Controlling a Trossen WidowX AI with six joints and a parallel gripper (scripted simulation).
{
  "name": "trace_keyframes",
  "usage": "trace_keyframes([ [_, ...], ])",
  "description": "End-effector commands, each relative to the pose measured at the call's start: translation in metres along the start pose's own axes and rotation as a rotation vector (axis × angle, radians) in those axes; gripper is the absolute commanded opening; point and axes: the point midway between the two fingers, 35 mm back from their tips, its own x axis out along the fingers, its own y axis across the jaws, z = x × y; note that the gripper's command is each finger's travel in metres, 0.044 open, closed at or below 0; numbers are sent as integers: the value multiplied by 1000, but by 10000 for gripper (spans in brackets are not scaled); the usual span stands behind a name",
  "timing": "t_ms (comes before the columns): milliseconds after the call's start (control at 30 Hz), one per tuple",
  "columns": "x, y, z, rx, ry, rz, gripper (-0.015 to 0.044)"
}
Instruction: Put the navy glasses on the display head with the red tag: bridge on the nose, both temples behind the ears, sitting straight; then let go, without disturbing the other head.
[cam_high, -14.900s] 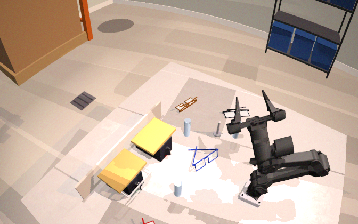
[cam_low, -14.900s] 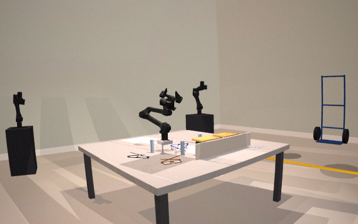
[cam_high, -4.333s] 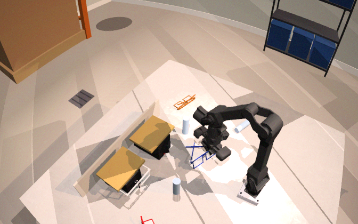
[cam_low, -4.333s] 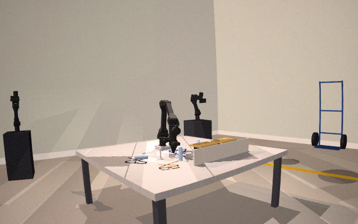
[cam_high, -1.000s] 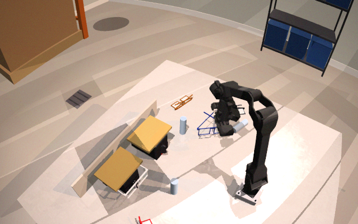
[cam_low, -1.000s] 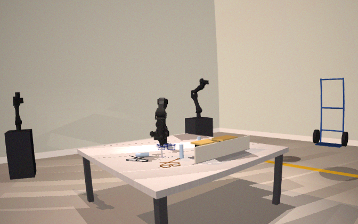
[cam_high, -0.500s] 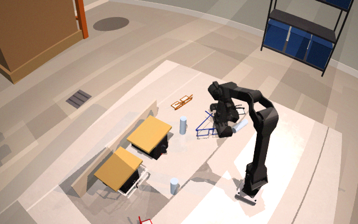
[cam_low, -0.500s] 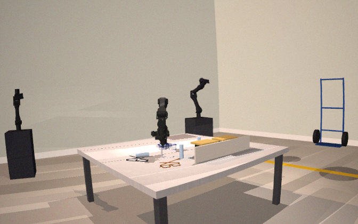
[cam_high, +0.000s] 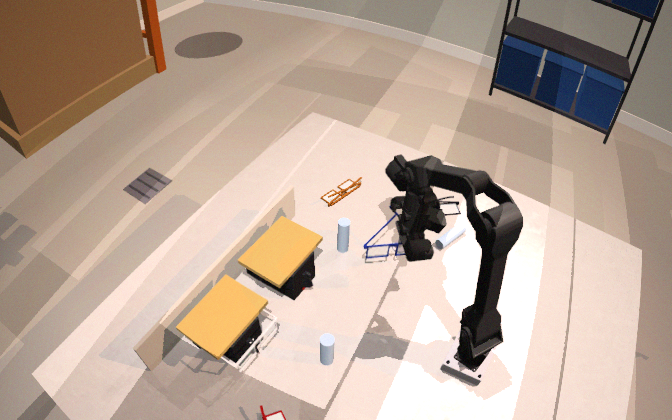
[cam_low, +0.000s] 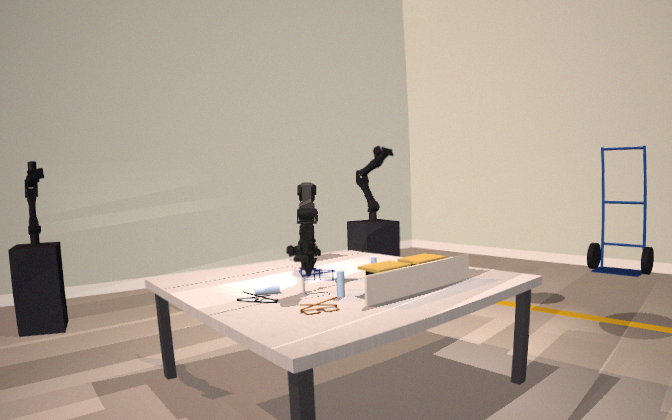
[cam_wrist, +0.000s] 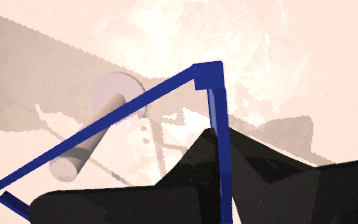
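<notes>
The navy glasses (cam_high: 381, 246) (cam_low: 320, 271) (cam_wrist: 150, 102) hang in the air over the table's middle, temples unfolded. My gripper (cam_high: 411, 246) (cam_low: 309, 270) (cam_wrist: 216, 136) is shut on one side of their frame, and points down. The display head with the red tag (cam_high: 280, 250) (cam_low: 384, 267) has a flat yellow top and a red tag (cam_high: 306, 286) at its foot. It stands left of the glasses, apart from them. The other head (cam_high: 222, 315) (cam_low: 423, 258) stands beside it, nearer the front, with white glasses on it. The faces of both heads are hidden under their tops.
An upright pale cylinder (cam_high: 343, 234) (cam_low: 340, 284) (cam_wrist: 95, 135) stands between the glasses and the red-tag head. Another cylinder (cam_high: 327, 348) stands in front, and a third (cam_high: 450, 236) (cam_low: 267, 289) lies fallen. Orange glasses (cam_high: 341, 191) (cam_low: 320, 306), black glasses (cam_high: 448, 207) (cam_low: 257, 298) and a low board (cam_high: 220, 270) (cam_low: 415, 280) are on the table.
</notes>
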Motion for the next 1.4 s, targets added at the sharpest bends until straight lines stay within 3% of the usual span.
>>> trace_keyframes([
  [0, 1, -3, -4, -2, -2, -3, 0],
  [1367, 1, -10, -25, -2, 0, -4, 0],
])
